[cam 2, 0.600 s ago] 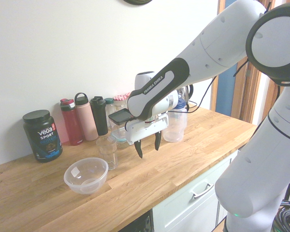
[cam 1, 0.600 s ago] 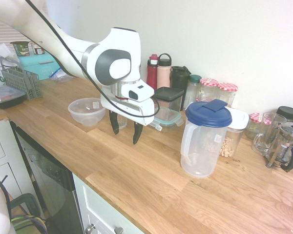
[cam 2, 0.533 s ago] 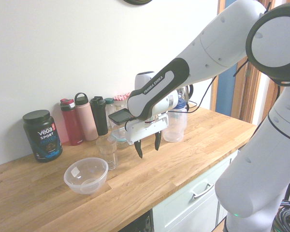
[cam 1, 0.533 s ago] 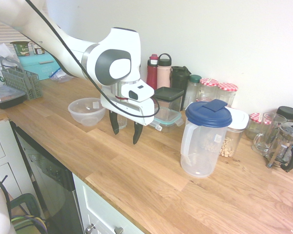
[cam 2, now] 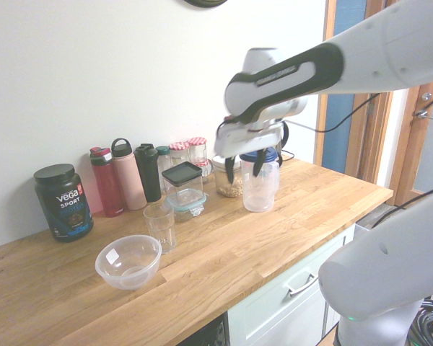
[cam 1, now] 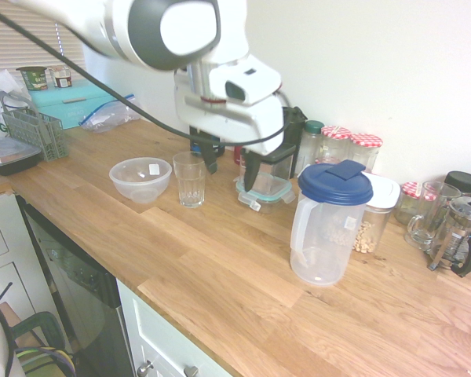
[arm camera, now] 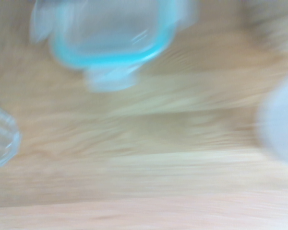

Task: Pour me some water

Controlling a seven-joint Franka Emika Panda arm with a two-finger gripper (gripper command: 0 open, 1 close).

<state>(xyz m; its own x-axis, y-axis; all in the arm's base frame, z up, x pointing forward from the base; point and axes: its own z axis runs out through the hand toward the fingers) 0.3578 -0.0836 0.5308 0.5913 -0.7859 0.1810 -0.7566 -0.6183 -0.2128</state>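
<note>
My gripper [cam 1: 231, 177] hangs above the bench [cam 1: 196, 267], its two fingers apart and nothing between them. The jug [cam 1: 330, 228] stands upright on the bench with its blue lid [cam 1: 335, 184] on, and its handle [cam 1: 300, 232] shows along one side. I can't tell whether there is water in it. The glass [cam 1: 190, 181] stands upright too, mouth up, well apart from the jug and just beside a clear bowl [cam 1: 140, 181].

Between glass and jug, nearer the wall, sits a low tub [cam 1: 266, 191] with a teal-rimmed lid; a taller box [cam 2: 182, 182] with a dark lid is right by it. A jar [cam 1: 374, 216] of something pale and lumpy stands close behind the jug. Along the wall I have a black tumbler [cam 2: 149, 173], a pink bottle [cam 2: 129, 175], a red bottle [cam 2: 107, 184] and a big black Vega tub [cam 2: 63, 203], and there are jars [cam 1: 350, 147] with red-checked lids. Past the jug, a glass mug [cam 1: 430, 214] stands beside a French press [cam 1: 461, 232].

My wrist view is blurred: the teal rim shows in it, with part of the glass at one edge and a pale round shape at the opposite one.
</note>
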